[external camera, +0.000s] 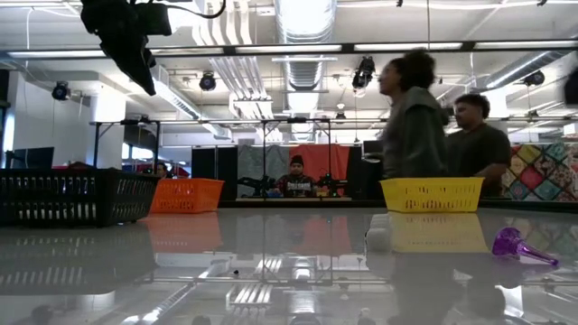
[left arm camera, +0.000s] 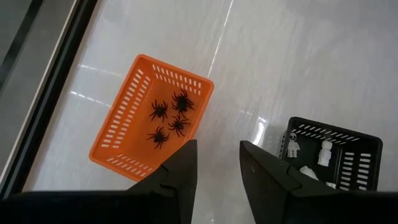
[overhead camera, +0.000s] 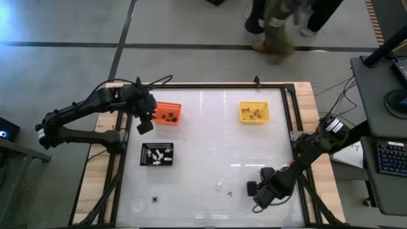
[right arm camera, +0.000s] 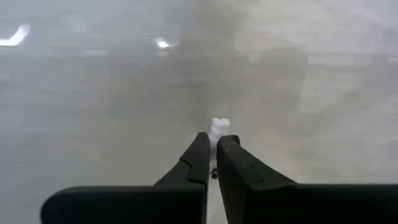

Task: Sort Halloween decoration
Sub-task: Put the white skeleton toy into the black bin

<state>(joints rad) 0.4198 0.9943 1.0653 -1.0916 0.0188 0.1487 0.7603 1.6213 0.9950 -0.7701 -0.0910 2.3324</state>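
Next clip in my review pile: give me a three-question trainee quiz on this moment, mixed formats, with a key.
1. True or false: the orange tray holds black spiders.
2. Multiple choice: the left gripper is (A) inside the black tray, (B) hanging above the table by the orange tray, (C) at the yellow tray.
3. Fill in: the right gripper, low at the near right of the table, has its fingers ____.

Key: 1 true; 2 B; 3 shut. In the right wrist view the fingers are closed on a small white trinket, which sticks out just beyond their tips.
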